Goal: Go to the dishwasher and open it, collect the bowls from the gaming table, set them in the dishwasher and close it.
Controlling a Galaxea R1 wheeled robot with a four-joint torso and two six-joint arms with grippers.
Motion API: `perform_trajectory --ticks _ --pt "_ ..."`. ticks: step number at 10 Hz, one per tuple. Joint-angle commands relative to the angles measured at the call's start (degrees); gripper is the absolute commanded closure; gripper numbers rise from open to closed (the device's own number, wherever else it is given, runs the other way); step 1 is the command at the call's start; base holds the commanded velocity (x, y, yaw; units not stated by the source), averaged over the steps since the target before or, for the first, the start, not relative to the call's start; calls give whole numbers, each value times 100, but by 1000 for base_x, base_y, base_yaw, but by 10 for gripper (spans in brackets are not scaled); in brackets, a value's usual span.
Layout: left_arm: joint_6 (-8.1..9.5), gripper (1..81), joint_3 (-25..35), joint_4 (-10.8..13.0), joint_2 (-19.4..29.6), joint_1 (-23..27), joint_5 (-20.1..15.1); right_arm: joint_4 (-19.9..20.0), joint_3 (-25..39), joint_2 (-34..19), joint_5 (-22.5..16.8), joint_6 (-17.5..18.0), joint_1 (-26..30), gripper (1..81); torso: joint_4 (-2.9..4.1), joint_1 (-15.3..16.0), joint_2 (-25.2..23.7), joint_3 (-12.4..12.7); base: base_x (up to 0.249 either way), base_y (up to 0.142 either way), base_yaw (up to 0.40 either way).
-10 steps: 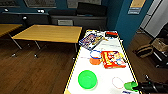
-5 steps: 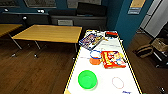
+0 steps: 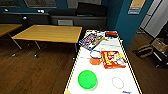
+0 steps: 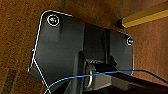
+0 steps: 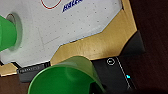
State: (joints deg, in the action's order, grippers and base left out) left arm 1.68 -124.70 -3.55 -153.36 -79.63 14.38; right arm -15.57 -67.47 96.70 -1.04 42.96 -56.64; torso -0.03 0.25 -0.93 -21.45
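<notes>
- Seen from the robot's head, a long white gaming table [image 3: 105,75] with a yellow-and-black striped edge runs away from the camera over a dark wooden floor [image 3: 32,72].
- A wide bright green bowl [image 3: 87,79] sits on the near part of the tabletop, towards its left edge.
- A smaller orange bowl [image 3: 95,60] stands farther along, near the middle of the tabletop, just beside a red game box [image 3: 113,59].
- A second, bluish game box [image 3: 91,40] lies towards the far end, and a small red object [image 3: 111,34] lies at the far end.
- A plain yellow-wood table [image 3: 50,33] stands to the left, apart from the gaming table.
- From the right wrist, a green bowl [image 5: 63,78] shows very large and close, right against the wrist's dark plate, above the tabletop's gold corner; whether the right claw holds it cannot be told.
- The same view shows another green bowl [image 5: 7,32] resting on the white surface.
- From the left wrist, the robot's dark plate hangs over the wooden floor; the left claw's state cannot be told.
</notes>
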Motion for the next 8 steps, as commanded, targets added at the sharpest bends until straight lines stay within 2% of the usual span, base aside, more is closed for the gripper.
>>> perform_trajectory --ticks 1,3,4,5,8 --pt "-1 10 59 82 86 101 -340 -456 -458 -192 1308 -24 -660 811 0 0 0 0 0 0 0" --pt "-10 10 68 82 77 101 -323 -526 -737 149 1325 -68 -1003 811 0 0 0 0 0 0 0" --pt "-10 10 172 82 120 101 -314 -544 -1105 561 1334 -68 -1179 811 0 0 0 0 0 0 0" --pt "-10 10 504 91 294 101 -288 -561 -1423 896 1334 -77 -1337 811 0 0 0 0 0 0 0" --pt "-10 10 2375 109 1515 302 -261 -597 -2021 1442 1413 -86 -1548 811 0 0 0 2 0 0 0"
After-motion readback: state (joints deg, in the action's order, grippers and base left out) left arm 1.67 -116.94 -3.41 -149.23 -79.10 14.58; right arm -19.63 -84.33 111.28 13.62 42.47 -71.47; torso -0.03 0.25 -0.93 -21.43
